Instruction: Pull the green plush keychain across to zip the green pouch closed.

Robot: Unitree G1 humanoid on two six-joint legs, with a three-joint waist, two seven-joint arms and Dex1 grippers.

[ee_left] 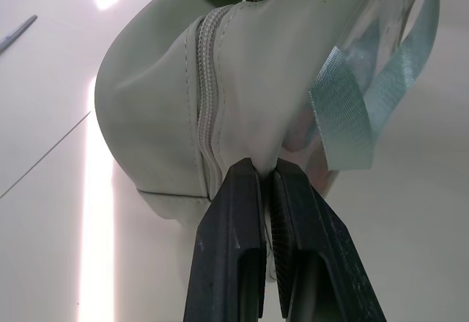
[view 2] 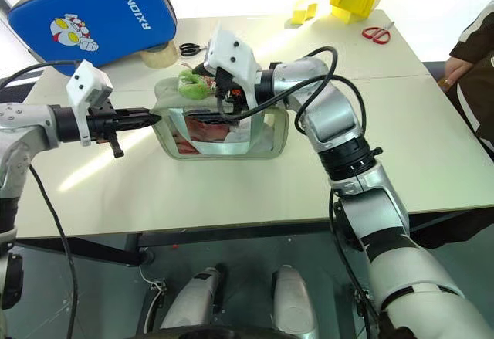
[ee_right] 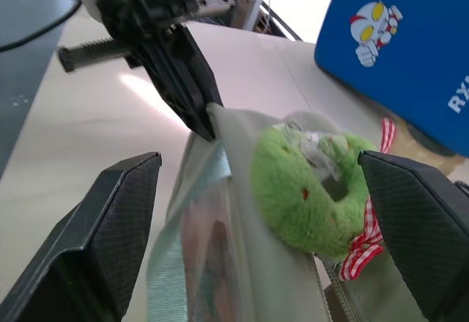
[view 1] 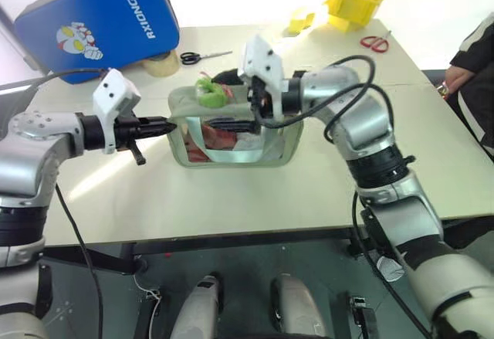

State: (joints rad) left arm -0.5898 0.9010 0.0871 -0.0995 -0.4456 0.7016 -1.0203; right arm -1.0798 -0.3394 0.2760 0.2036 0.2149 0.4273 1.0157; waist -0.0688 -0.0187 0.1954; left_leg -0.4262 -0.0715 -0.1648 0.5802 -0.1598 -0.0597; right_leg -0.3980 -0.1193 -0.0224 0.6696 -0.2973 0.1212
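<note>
Left eye view shows the green pouch (view 1: 231, 134) standing upright on the pale table (view 1: 231, 200), near its middle, its clear window panel facing the camera with reddish and white contents behind it. The left gripper (view 1: 171, 126) comes in level from the left, its two black fingers (ee_left: 234, 249) pressed together on the fabric at the pouch's left end, just beside the zipper line; the left wrist view shows the cloth pinched between them. The green plush keychain (ee_right: 308, 190) sits on top of the pouch close to that left end, bright lime against the paler fabric, with a red-and-white checked ribbon beside it. The right gripper (ee_right: 271, 212) reaches across the pouch's top from the right, its jaws spread wide with one finger on each side of the keychain and not touching it. Behind the pouch lie a blue padded case (view 1: 96, 22), a roll of tape (view 1: 160, 64) and black scissors (view 1: 202, 56); a yellow bin (view 1: 356, 3) and red scissors (view 1: 376, 42) sit at the far right.
</note>
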